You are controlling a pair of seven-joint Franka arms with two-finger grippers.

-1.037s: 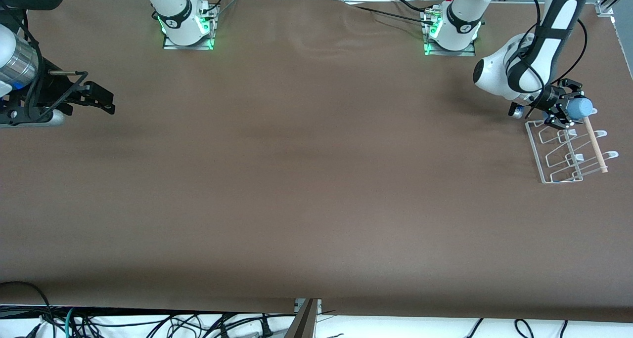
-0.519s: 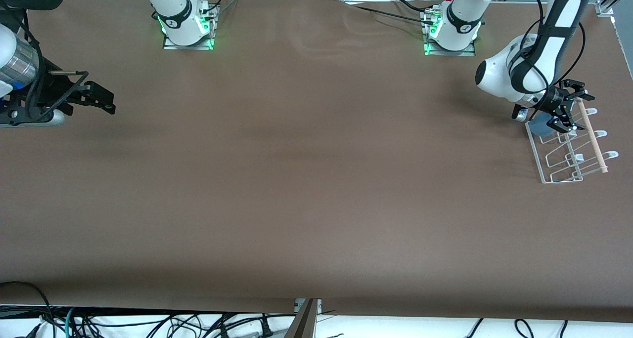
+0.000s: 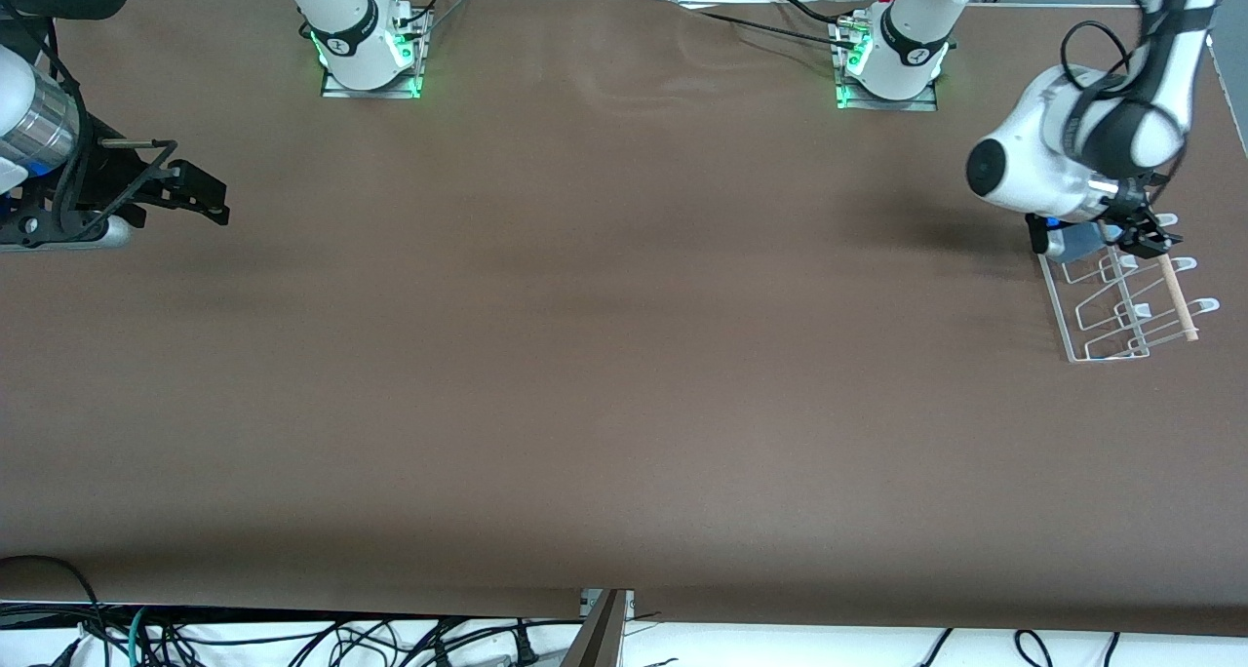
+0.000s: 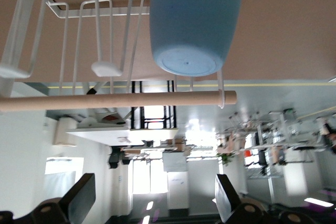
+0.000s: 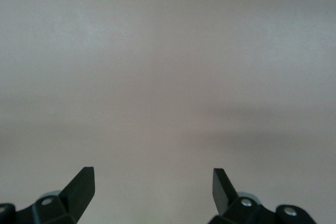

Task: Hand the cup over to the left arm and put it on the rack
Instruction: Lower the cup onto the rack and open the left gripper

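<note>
The light-blue cup (image 3: 1075,246) sits on the white wire rack (image 3: 1111,356), at the rack's end farthest from the front camera, partly hidden by the left arm's wrist. My left gripper (image 3: 1143,233) is open and empty just above that end of the rack. In the left wrist view the cup (image 4: 194,19) lies among the rack's wire loops (image 4: 79,35) with its base toward the camera, clear of my open left gripper (image 4: 152,203). My right gripper (image 3: 195,194) waits open and empty at the right arm's end of the table, over bare table in its wrist view (image 5: 152,187).
The rack's pale wooden rod (image 3: 1175,296) runs along its side toward the table's end and shows in the left wrist view (image 4: 115,99). The two arm bases (image 3: 370,53) (image 3: 887,62) stand along the table's edge farthest from the front camera. Brown table (image 3: 624,355) spreads between the arms.
One second ago my left gripper held the cup over the rack. It set the cup on the rack, opened, and has now drawn up and away from it. The right arm has not moved.
</note>
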